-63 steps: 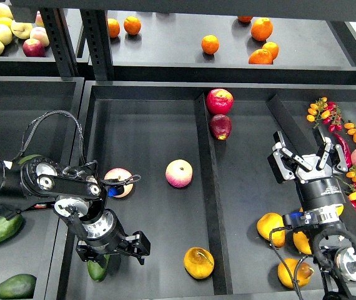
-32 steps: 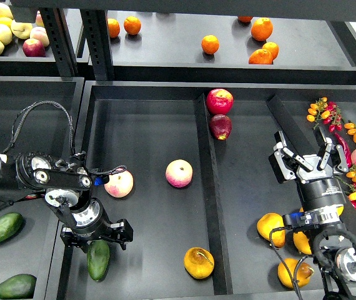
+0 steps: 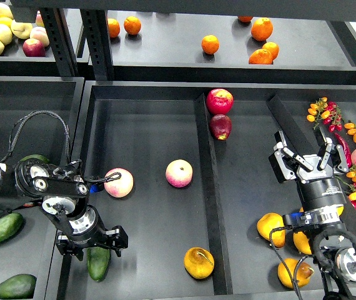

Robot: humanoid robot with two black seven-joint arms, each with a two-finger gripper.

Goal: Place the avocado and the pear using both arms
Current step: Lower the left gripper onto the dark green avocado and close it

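- Two arms in view, near edge first. Left gripper (image 3: 90,240) hangs low over the front left of the middle tray (image 3: 147,112), just inside its left wall; its two fingers stand apart, spread wider than the fruit below, clamping nothing.
- Avocado (image 3: 98,262) lies on the tray floor directly under that gripper, long axis running front to back, smooth glossy dark green skin. Its upper end is hidden by the fingers; I cannot tell whether they touch it.
- Pear (image 3: 198,263) sits near the tray's front, just left of the centre divider (image 3: 206,187): roundish, yellow-orange, brown bruised patch on top. Bare dark floor lies between it and the avocado.
- At least three more green avocados (image 3: 4,228) rest in the left tray, beyond the wall.
- Right gripper (image 3: 309,156) is held up over the right compartment, fingers spread wide, nothing between them. Yellow-orange pears (image 3: 270,228) cluster near its wrist.
- Mid tray: two pink peaches (image 3: 179,173), well apart, matte skins; open floor around both.
- Far end of the divider: a red apple (image 3: 220,100) with a darker red fruit (image 3: 220,126) just in front.
- Right edge: small red and orange tomatoes (image 3: 328,112) strung along the tray side.
- Farthest: upper shelf (image 3: 165,44) with scattered oranges (image 3: 210,44); yellow and red apples at far left.
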